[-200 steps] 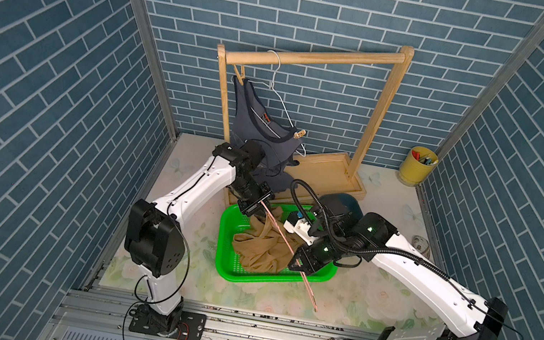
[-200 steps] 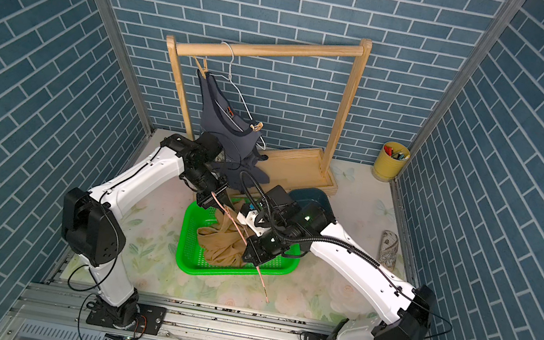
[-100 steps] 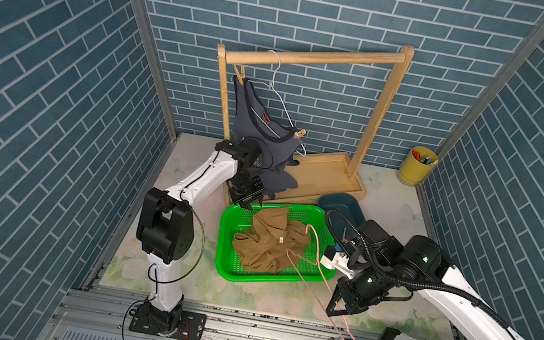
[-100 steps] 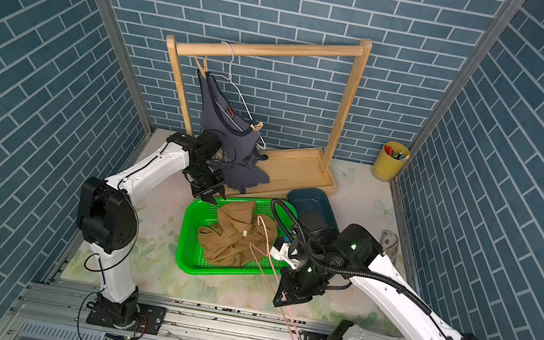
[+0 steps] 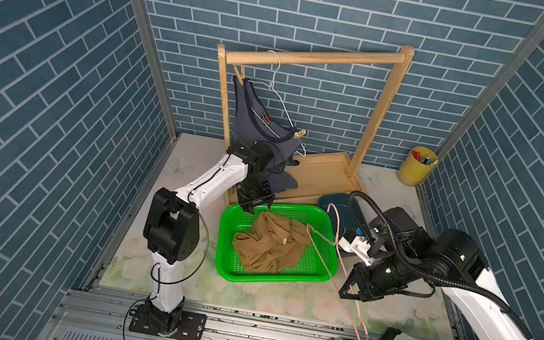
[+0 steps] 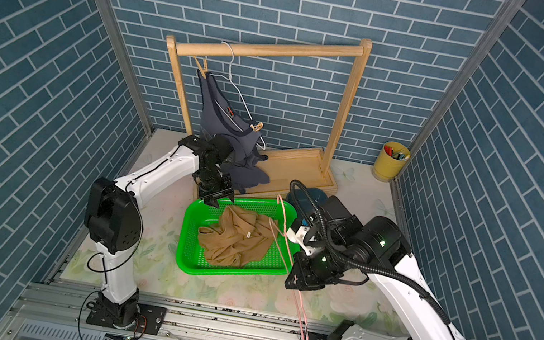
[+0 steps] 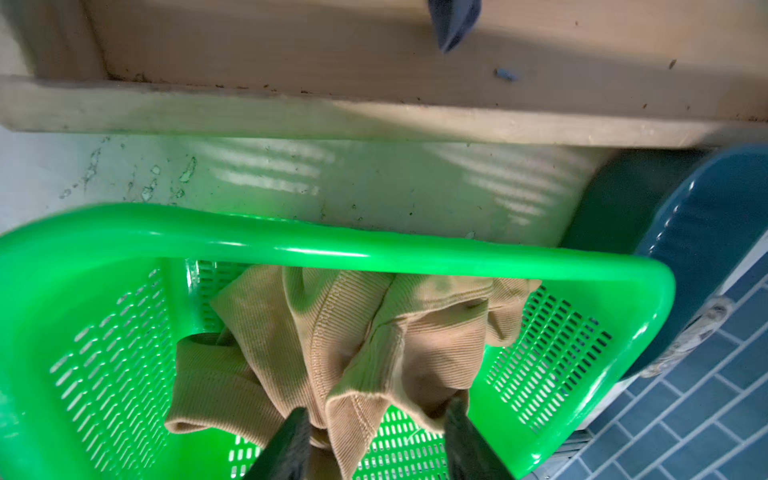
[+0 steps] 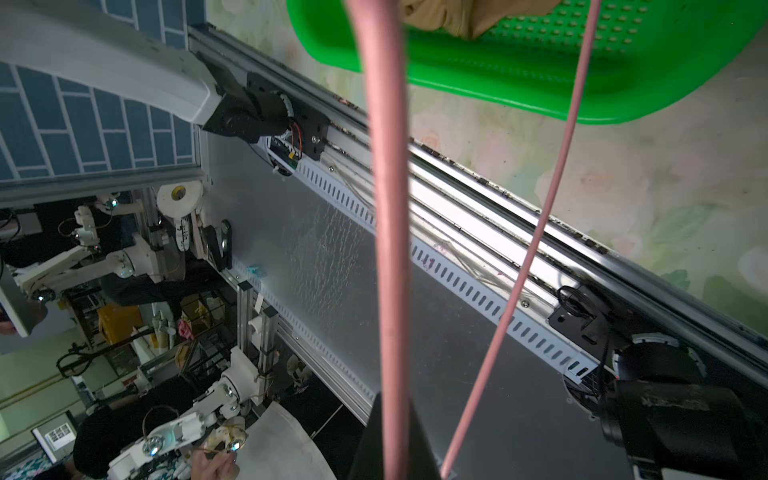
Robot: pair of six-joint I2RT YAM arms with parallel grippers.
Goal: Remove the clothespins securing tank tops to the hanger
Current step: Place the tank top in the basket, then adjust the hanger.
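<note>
Count: two tank tops. Grey top point(image 5: 251, 125) pinned by two visible clothespins point(image 5: 300, 133) to white hanger point(image 6: 231, 65) – tan top point(image 5: 268, 246) in green basket point(image 5: 266, 280). Left gripper point(image 5: 252, 207) spread, empty; right gripper point(image 5: 347, 292) clamps pink hanger point(image 8: 386, 208).

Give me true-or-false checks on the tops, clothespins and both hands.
1. The tan tank top lies in the green basket. True.
2. The right hand is open and empty. False: it is shut on the pink hanger.
3. The dark tank top hangs at the wooden rack. True.
4. No clothespin is left on the dark tank top. False: two clothespins clip its shoulders.
5. The left hand grips the tan tank top. False: it is open above it.
</note>
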